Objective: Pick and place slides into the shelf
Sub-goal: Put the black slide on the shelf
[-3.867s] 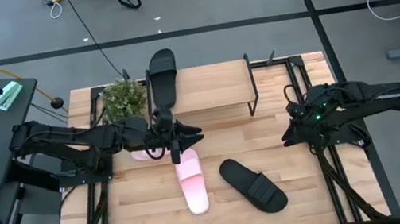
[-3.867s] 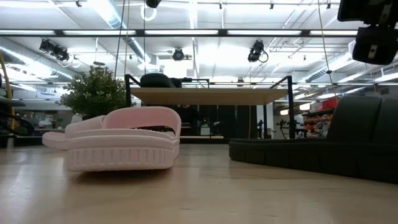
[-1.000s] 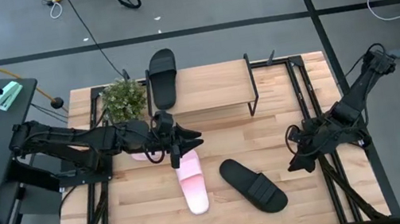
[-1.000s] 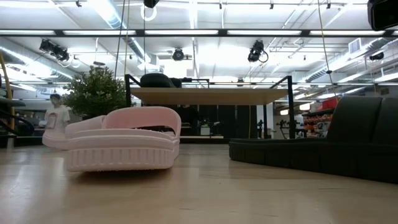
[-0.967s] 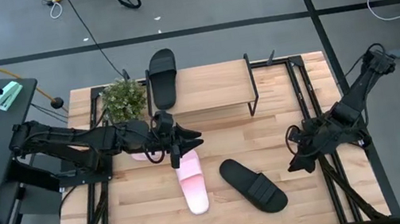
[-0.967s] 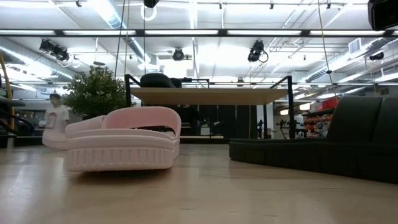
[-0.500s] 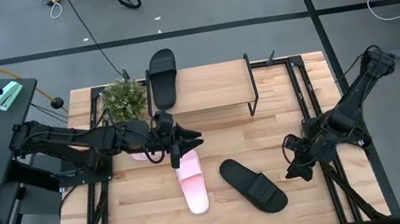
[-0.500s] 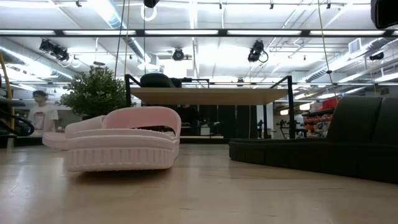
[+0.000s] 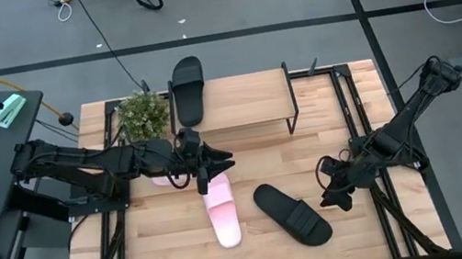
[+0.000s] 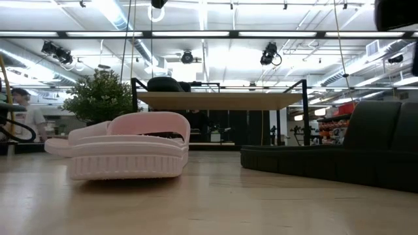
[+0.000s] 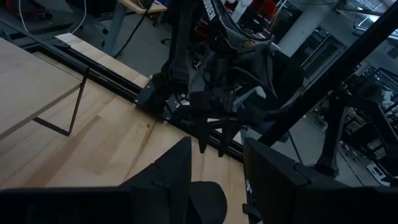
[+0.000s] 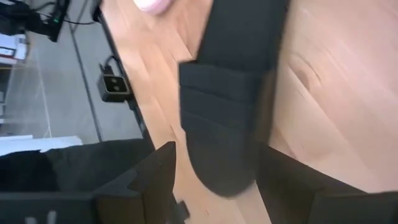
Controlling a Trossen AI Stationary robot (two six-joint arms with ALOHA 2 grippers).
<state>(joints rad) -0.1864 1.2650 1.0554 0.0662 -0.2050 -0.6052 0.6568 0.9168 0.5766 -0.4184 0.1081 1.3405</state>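
Observation:
A black slide (image 9: 292, 214) lies sole-down on the table, and in the right wrist view this same slide (image 12: 229, 106) lies just ahead of the fingers. My right gripper (image 9: 328, 192) (image 12: 217, 155) is open and hovers close by its right side. One pink slide (image 9: 222, 209) (image 10: 128, 153) rests flat on the table. A second pink slide (image 9: 160, 180) is mostly hidden under my left arm. My left gripper (image 9: 210, 163) (image 11: 217, 146) is open, above the first pink slide's far end. The shelf (image 9: 245, 99) (image 10: 219, 100) carries another black slide (image 9: 187, 88) on its top board, far end overhanging.
A small potted plant (image 9: 143, 113) (image 10: 101, 95) stands at the shelf's left end. Bare tabletop (image 9: 158, 253) lies near the front left corner. A person (image 10: 23, 116) shows in the room behind the table.
My right gripper has moved toward the table's left and near edge, closing on the black slide on the table, as its arm stretched out. The slides have stayed put. In the room behind, a person has walked leftward.

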